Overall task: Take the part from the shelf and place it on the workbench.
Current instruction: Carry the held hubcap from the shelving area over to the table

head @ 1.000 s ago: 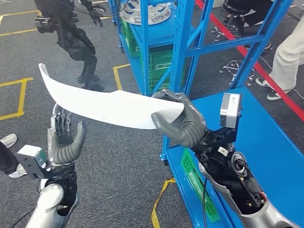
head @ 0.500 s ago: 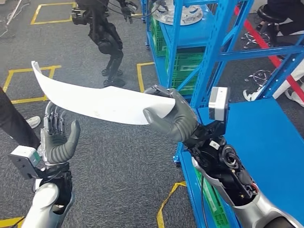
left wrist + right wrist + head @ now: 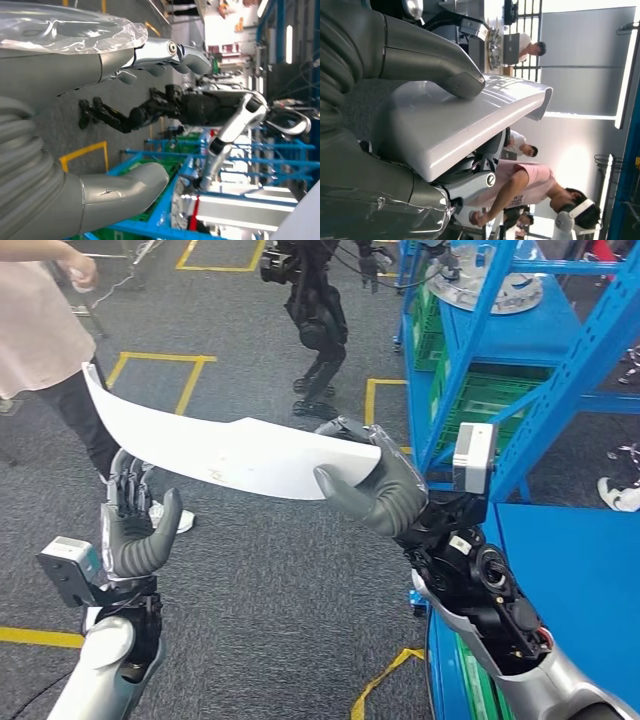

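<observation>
Turning is what the last second amounts to: the whole head view has swung, so the blue shelf [image 3: 521,360] now sits further to my right and more floor shows ahead, with a person [image 3: 45,330] come into the upper left corner. That is the camera moving with the body, not the things. The part [image 3: 226,450], a long white curved panel, keeps the same pose relative to my arms, carried level out in front of me over the carpet. My right hand [image 3: 373,485] pinches its near end, thumb under one face and fingers over the other; the right wrist view confirms the thumb pressed flat on the panel. My left hand [image 3: 136,530] is spread, palm up below the far half of the part, holding nothing; I cannot tell whether it touches. Another robot [image 3: 317,300] stands ahead by the shelf. I judge the pick done and the carry under way; only the legs and frame of a table are in sight yet, so more turning seems needed. One-ended grip on a long panel could sag or twist.
</observation>
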You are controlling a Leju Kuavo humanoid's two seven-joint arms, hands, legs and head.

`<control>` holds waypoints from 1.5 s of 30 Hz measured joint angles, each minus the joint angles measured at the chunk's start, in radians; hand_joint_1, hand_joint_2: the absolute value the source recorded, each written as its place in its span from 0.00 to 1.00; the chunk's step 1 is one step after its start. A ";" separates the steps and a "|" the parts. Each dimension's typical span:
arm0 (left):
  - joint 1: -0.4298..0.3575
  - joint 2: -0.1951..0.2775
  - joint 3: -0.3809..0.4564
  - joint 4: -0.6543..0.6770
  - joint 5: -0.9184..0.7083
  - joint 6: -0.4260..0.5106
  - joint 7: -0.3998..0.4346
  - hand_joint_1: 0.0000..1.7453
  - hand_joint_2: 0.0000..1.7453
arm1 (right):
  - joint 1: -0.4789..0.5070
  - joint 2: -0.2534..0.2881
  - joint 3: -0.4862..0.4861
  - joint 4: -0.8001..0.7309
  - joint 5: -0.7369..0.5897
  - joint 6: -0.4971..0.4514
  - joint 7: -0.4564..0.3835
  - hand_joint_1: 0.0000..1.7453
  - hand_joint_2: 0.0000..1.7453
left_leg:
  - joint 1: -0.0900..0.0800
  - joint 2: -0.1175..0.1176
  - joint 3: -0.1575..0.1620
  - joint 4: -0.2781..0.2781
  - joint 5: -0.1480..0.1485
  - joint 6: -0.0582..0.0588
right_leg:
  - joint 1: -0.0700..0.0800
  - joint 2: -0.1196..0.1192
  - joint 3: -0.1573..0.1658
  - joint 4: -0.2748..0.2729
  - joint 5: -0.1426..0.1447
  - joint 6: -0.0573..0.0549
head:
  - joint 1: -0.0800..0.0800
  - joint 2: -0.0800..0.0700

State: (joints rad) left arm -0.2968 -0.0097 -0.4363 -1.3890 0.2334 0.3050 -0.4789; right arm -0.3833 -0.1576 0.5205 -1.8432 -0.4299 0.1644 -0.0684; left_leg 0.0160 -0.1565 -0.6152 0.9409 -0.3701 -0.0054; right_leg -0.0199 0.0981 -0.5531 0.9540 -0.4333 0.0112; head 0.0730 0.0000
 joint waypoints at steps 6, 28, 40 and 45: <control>0.004 0.006 0.001 0.000 0.000 -0.001 0.004 0.00 1.00 | 0.001 0.001 0.004 0.012 0.005 -0.007 -0.009 1.00 1.00 | -0.006 0.128 -0.114 0.213 -0.107 -0.027 | -0.002 -0.093 0.019 -0.021 0.006 -0.015 | -0.031 0.000; 0.006 -0.001 0.001 -0.002 0.007 0.011 0.010 0.00 1.00 | 0.029 0.001 -0.004 0.017 0.030 -0.024 -0.005 1.00 1.00 | -0.010 0.048 0.012 0.007 -0.009 0.022 | 0.003 -0.030 -0.024 0.065 -0.016 0.003 | 0.006 0.000; 0.012 -0.001 -0.003 -0.002 -0.031 0.055 0.001 0.00 1.00 | 0.034 0.002 -0.014 0.027 0.057 -0.032 -0.014 1.00 1.00 | -0.003 0.154 -0.143 0.265 -0.093 -0.031 | 0.002 -0.145 0.033 -0.022 -0.007 -0.017 | -0.039 0.000; 0.015 0.001 -0.003 -0.004 -0.043 0.080 0.015 0.00 1.00 | 0.030 0.002 -0.024 0.032 0.058 -0.026 -0.020 1.00 1.00 | -0.016 0.223 -0.004 0.005 -0.001 -0.006 | 0.013 -0.197 0.045 -0.019 -0.024 0.004 | -0.045 0.000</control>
State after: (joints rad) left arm -0.2816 -0.0085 -0.4393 -1.3932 0.1905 0.3847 -0.4639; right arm -0.3534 -0.1560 0.4963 -1.8115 -0.3716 0.1381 -0.0888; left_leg 0.0001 0.0670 -0.6195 0.9456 -0.3712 -0.0119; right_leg -0.0069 -0.0990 -0.5078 0.9347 -0.4573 0.0148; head 0.0275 0.0000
